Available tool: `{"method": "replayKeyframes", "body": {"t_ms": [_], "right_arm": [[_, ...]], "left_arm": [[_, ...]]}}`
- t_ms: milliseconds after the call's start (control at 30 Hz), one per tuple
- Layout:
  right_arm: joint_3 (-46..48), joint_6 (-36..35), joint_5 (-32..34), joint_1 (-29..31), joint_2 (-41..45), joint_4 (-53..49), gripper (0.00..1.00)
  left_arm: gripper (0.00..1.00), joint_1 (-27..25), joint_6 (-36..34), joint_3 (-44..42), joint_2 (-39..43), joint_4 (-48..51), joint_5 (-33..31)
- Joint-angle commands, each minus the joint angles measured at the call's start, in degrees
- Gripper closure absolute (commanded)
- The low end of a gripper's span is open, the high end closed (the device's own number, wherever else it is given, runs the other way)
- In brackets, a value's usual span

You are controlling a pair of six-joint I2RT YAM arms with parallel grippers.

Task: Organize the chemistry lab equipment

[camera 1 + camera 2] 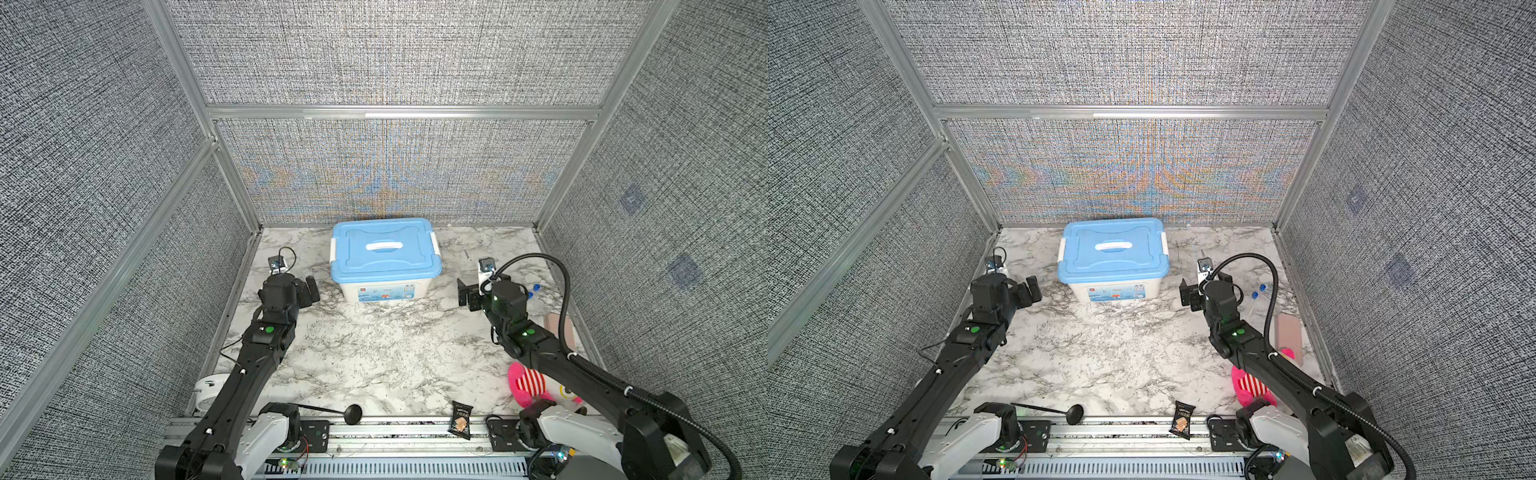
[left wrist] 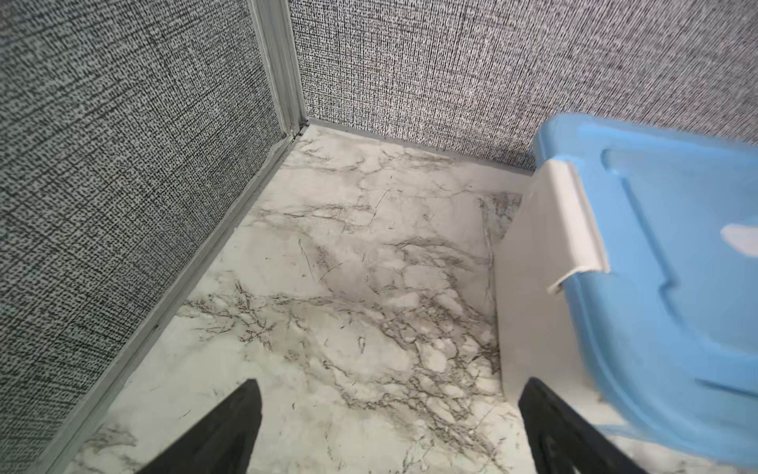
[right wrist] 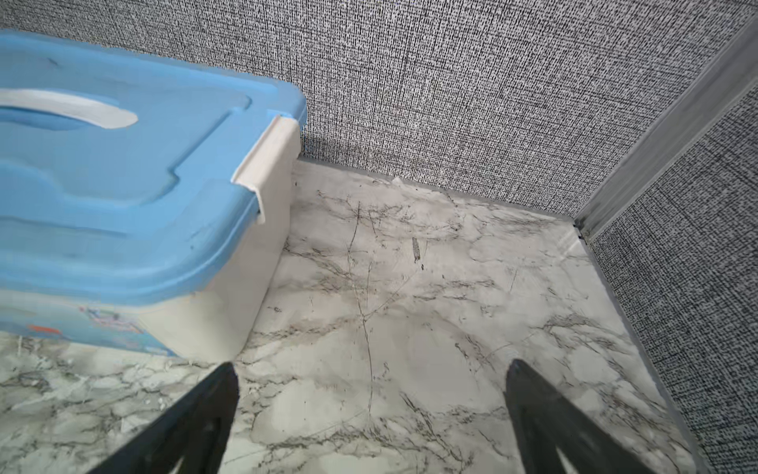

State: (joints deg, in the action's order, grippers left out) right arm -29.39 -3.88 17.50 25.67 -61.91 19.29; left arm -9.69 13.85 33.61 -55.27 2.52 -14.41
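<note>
Two grippers, left gripper (image 2: 391, 385) and right gripper (image 3: 373, 367), hang spread wide and empty either side of the lidded blue box (image 1: 384, 249). Blue-capped tubes (image 1: 1262, 287) lie on the table just beside the right arm (image 1: 1237, 336); a careless swing could send them rolling.

Blue-lidded box (image 1: 385, 259) blocks rear centre of counter (image 1: 374, 353). Bare lanes both sides of box, wide bare stretch in front; blue-capped tubes (image 1: 536, 287) further right.

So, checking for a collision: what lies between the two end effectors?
The blue-lidded box, lid on, stands between the left end effector and the right end effector; both top views show it.
</note>
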Motion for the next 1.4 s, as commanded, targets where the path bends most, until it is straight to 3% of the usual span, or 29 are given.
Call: {"method": "replayKeyframes", "body": {"t_ms": [0, 100, 200, 333, 533, 633, 833, 1067, 1133, 1367], "right_arm": [[5.03, -9.48, -8.96, -0.1, 1.58, 7.46, 0.01], [7.35, -6.63, -10.85, -2.04, 2.63, 5.88, 0.01], [9.2, -7.27, -8.7, -2.87, 2.94, 7.37, 0.01], [12.19, -5.21, -8.3, -7.99, 0.47, 13.04, 0.01], [15.3, -2.07, -10.79, -14.35, -10.68, 29.97, 0.01], [14.87, -5.09, -11.35, -15.64, -15.4, 35.4, 0.01], [17.25, -1.99, -14.4, -19.55, -28.83, 53.39, 0.01], [9.44, -1.87, -15.32, -19.82, -25.97, 34.37, 0.01], [8.85, -1.31, -16.69, -20.74, -26.43, 34.21, 0.01], [8.73, -1.2, -16.92, -20.85, -26.37, 33.74, 0.01]], "left_arm": [[0.01, 0.08, -4.46, -6.34, -0.12, -15.26, -2.22], [0.01, 0.53, -4.41, -7.23, -2.87, -17.32, -3.29], [0.01, 0.5, -6.39, -5.22, -7.11, -16.99, -2.7], [0.01, 0.64, -10.13, -3.23, -10.62, -17.3, -1.24], [0.01, 0.77, -20.99, -13.81, -18.44, -47.1, 4.41], [0.01, 1.37, -18.47, -13.14, -21.15, -46.68, 2.1], [0.01, 3.99, -15.99, -15.3, -26.7, -55.23, 2.78], [0.01, 7.81, -13.05, -15.78, -32.18, -61.35, 6.85], [0.01, 7.98, -12.02, -14.3, -31.16, -56.43, 6.62], [0.01, 8.22, -12.44, -14.47, -32.1, -58.19, 6.95]]}}
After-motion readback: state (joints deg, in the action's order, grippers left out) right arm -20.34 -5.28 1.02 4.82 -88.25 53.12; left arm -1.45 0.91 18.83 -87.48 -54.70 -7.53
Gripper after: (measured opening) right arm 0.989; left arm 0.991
